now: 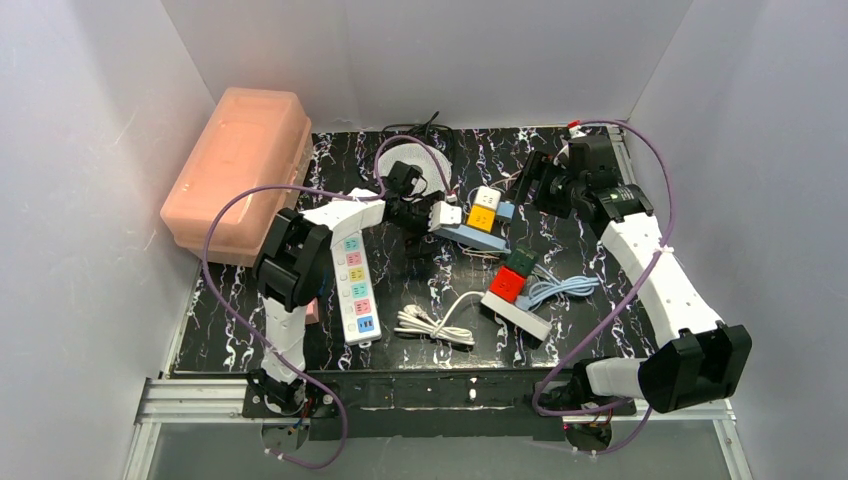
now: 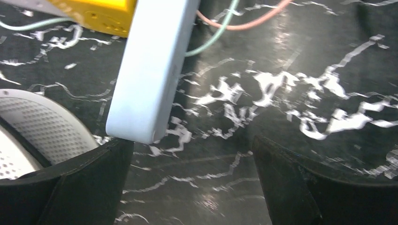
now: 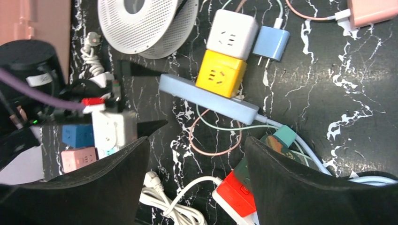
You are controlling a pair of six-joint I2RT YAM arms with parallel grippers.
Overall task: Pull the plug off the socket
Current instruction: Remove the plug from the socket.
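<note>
Yellow plug (image 3: 220,73) on blue strip (image 2: 152,70): strip end just ahead of left end effector (image 2: 192,159), fingers apart; right end effector (image 3: 197,154) above, also apart.

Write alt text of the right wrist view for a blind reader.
A yellow cube adapter sits on a light blue power strip, a white cube adapter beside it, on a black marbled table. The open right end effector hovers above.

The left gripper (image 2: 192,159) stands wide over the marbled table (image 2: 305,93); the blue strip (image 2: 150,70) ends by its left finger, a yellow cube (image 2: 94,14) against it.
</note>
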